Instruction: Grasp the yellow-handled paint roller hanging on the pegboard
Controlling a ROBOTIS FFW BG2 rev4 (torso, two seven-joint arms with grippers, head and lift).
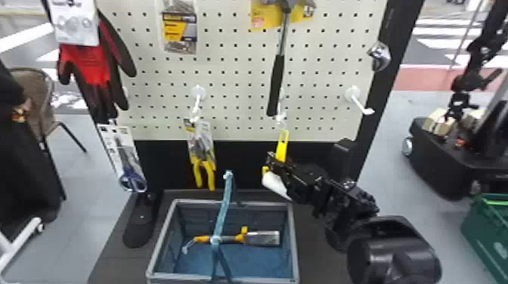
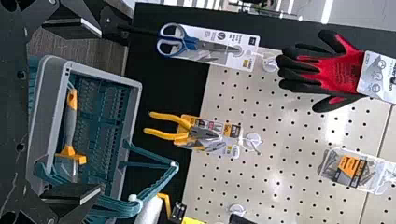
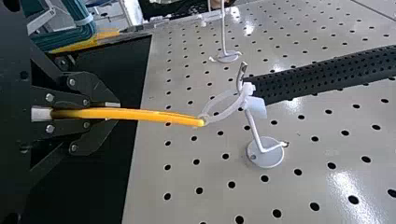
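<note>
Right fingers (image 3: 88,88) pinch the paint roller (image 3: 140,114) by its thin yellow handle, low on the pegboard (image 3: 303,186). It looks light and stiff, maybe slick, so I'd hold mid-handle. Left fingers (image 2: 72,25) are spread wide.

The floor (image 1: 90,211) is smooth grey, crossed farther back by white stripes (image 1: 438,36) and a reddish band (image 1: 423,77). A cream pegboard (image 1: 234,75) stands on a black base (image 1: 166,162), with a black post (image 1: 380,94) along its right edge and a dark tabletop (image 1: 113,260) before it. A brown chair (image 1: 36,94) with thin black legs stands at the left, a black wheeled cart (image 1: 442,162) and a green crate (image 1: 487,230) at the right.
</note>
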